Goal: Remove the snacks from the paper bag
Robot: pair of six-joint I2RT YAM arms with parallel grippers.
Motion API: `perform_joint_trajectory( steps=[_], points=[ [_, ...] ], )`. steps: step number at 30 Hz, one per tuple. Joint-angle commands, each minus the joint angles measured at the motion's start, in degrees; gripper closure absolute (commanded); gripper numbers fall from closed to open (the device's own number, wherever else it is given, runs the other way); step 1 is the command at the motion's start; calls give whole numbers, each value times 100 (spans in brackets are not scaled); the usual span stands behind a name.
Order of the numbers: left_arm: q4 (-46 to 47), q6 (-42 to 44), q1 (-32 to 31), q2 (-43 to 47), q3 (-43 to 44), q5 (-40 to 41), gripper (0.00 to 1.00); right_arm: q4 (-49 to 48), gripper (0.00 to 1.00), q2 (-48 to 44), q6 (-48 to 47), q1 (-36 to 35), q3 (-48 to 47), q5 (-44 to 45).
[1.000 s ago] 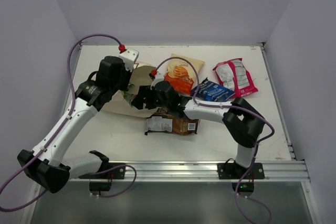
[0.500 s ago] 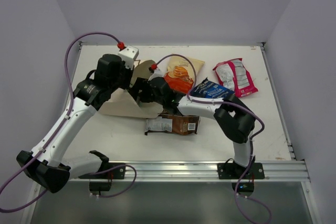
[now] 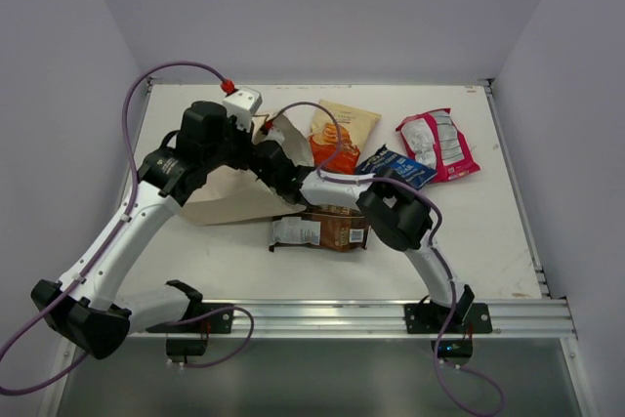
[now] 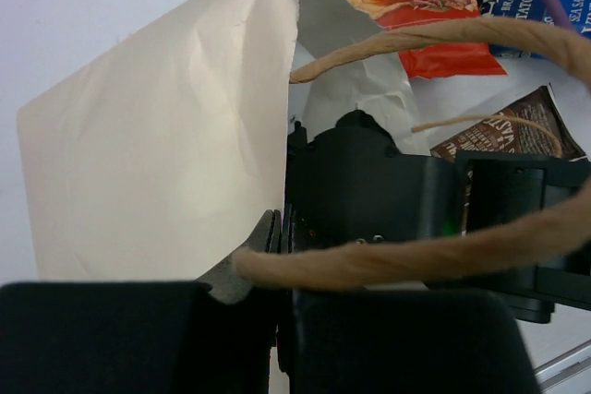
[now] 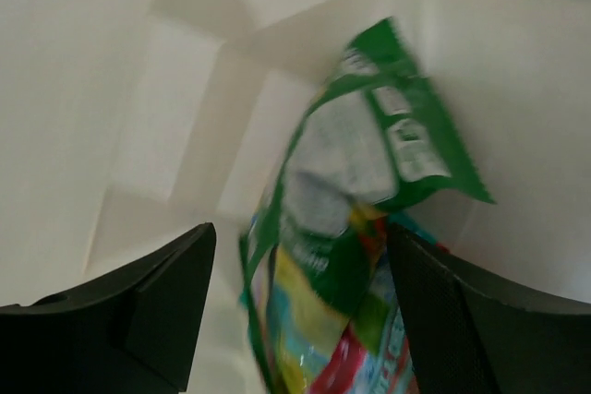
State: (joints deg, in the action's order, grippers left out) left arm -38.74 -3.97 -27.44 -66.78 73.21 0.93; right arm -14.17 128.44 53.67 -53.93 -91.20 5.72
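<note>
The tan paper bag [image 3: 229,200] lies on its side at the left. My left gripper [image 3: 242,132] is shut on the rim of the paper bag [image 4: 157,163], and a cord handle [image 4: 416,256] hangs across the left wrist view. My right gripper [image 5: 300,292] is open deep inside the bag, with the small green packet [image 5: 369,182] between its fingers [image 5: 148,302]. A blurred teal-and-red packet [image 5: 374,366] shows beneath the green one. Outside the bag lie the orange-and-cream chips [image 3: 339,132], the dark blue packet [image 3: 398,169], the pink-and-white packet [image 3: 439,144] and the long dark brown packet [image 3: 322,231].
The right arm's forearm [image 3: 332,187] crosses over the brown packet into the bag mouth. The black right wrist [image 4: 369,191] fills the bag opening. White walls close the table at left, back and right. A metal rail [image 3: 322,314] runs along the near edge.
My right gripper has pushed further left into the bag. The left gripper has lifted the bag's rim slightly, and the bag's mouth has shifted a little to the right.
</note>
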Motion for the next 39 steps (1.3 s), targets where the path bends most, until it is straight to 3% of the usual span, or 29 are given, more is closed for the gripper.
perform_joint_trajectory(
  steps=[1,2,5,6,8,9,12,26,34,39],
  points=[
    [332,-183,-77,210,18,-532,100,415,24,286,293,58,-556,185],
    [332,-192,-86,227,18,-541,100,468,26,426,302,76,-635,167],
    [332,-166,-77,297,9,-550,100,574,44,576,302,102,-847,1],
    [332,-166,-86,315,-17,-533,100,582,59,577,311,102,-864,-35],
    [332,-157,-86,359,-78,-445,100,486,73,489,223,102,-751,-114],
    [341,-157,-77,376,-148,-401,100,451,85,437,205,102,-698,-141],
    [367,-157,-86,429,-333,-243,100,258,100,148,4,102,-426,-202],
    [323,-140,-68,386,-782,1357,100,-244,100,-2347,-1095,444,1208,-483],
    [604,-34,125,43,-694,1691,100,678,100,-4106,-1658,892,1991,-536],
    [771,71,178,-36,-606,1613,100,1364,100,-5764,-1439,1586,3203,-257]
  ],
)
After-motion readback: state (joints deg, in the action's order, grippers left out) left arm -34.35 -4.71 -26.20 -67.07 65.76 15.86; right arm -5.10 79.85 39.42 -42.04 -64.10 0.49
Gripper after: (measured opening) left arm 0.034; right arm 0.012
